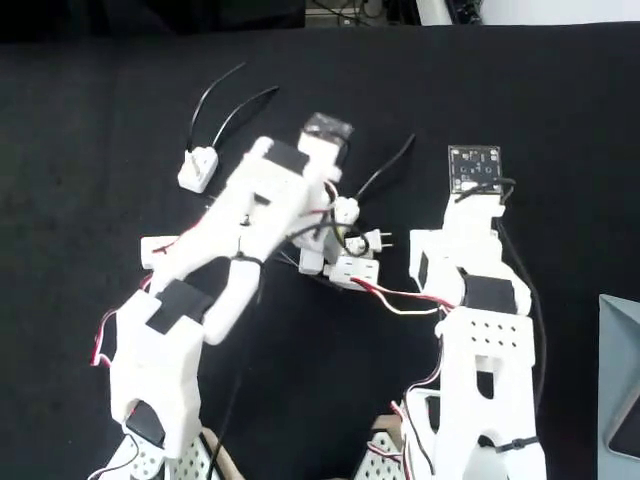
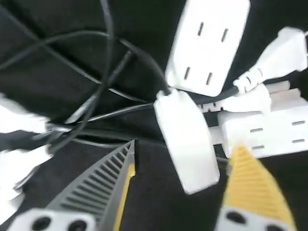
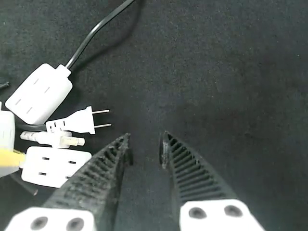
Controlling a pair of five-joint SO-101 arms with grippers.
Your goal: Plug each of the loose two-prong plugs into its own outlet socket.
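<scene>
Straddling a white socket block (image 2: 185, 139) with my left fingers (image 2: 103, 185) wide, nothing clamped yet. One loose plug (image 3: 79, 120) lies on the desk (image 3: 231, 72) close by, prongs free. My right fingers (image 3: 190, 168) narrow, empty. Next, I judge: close left, steady socket, right fetches plug.

Bench (image 1: 560, 90): covered in matt black cloth that spans almost the whole high view; the light is even, with no hard shadows.
Far edge: a dark strip beyond the cloth, with a tangle of cables (image 1: 345, 12) near the middle and a white surface (image 1: 560, 10) at the right corner.
Right edge, near side: grey container (image 1: 622, 380), partly cut off.
Near edge: tan board (image 1: 386, 438), a small patch showing.
</scene>
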